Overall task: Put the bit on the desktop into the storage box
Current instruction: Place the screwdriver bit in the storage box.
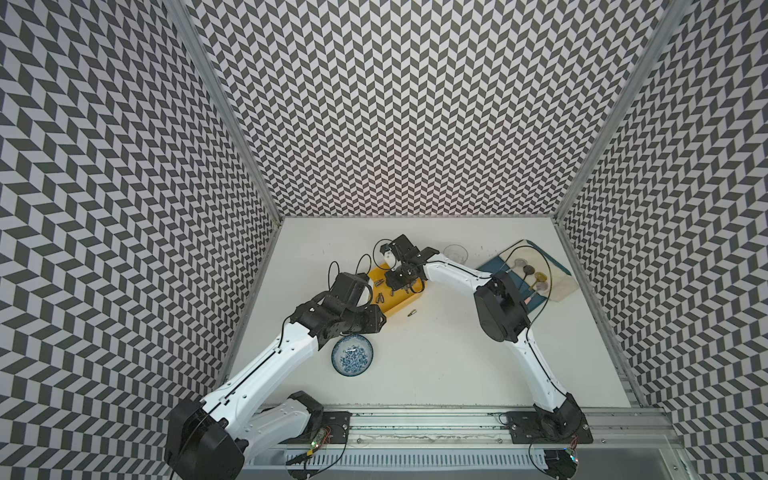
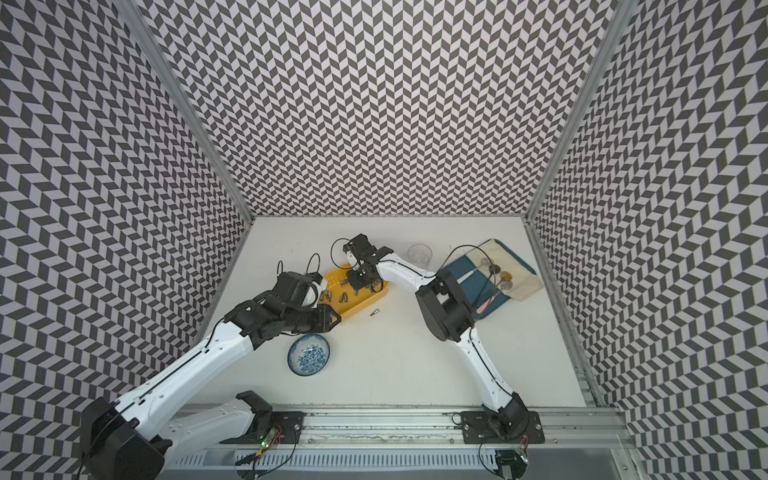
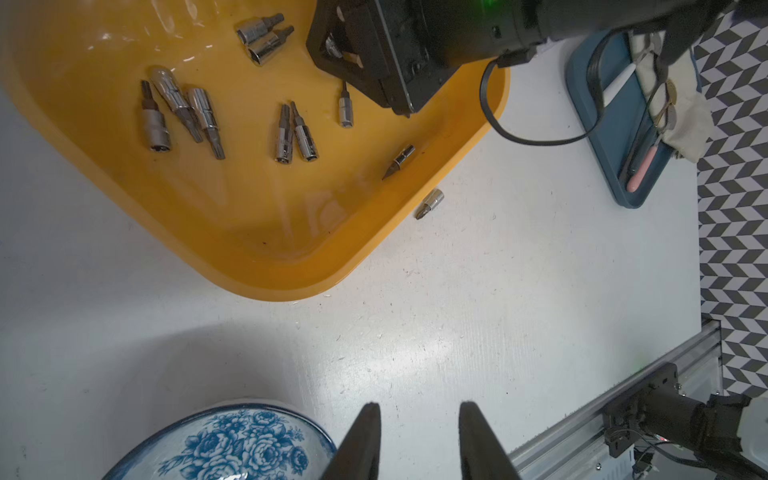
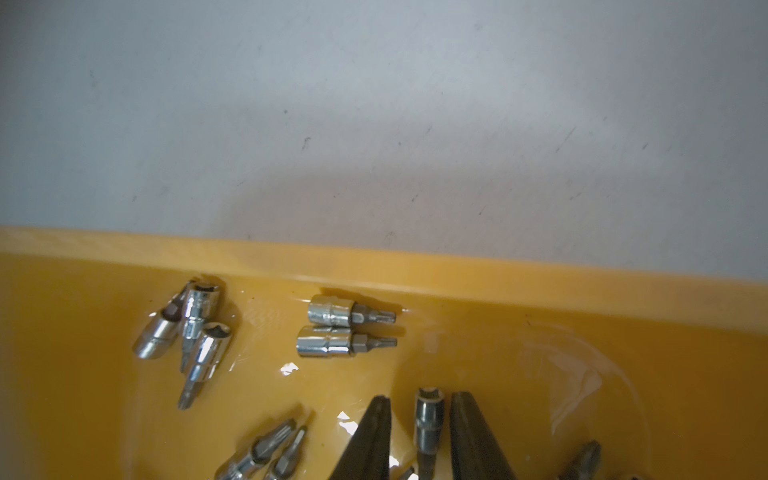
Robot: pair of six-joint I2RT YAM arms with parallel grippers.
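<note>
release step seemingly in hand: right gripper (image 4: 420, 397) parted around a loose bit (image 4: 430, 419) inside the storage box (image 4: 415, 266). stray bit (image 3: 428, 202) lies on the desktop (image 3: 457, 311) just beside its rim; next calls for a low pinch, left gripper (image 3: 419, 409) spread, empty

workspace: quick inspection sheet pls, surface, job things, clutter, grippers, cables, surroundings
surface: white desktop, scuffed
job's things: yellow storage box holds several bits; one loose bit on the desktop beside its rim
clutter: patterned bowl, clear glass, blue board with tools and a cloth
grippers: left gripper open, empty, near the bowl; right gripper open over the box, a bit lying between its jaws
cables: black wrist cable hangs by the box rim
surroundings: chevron walls, metal rail
</note>
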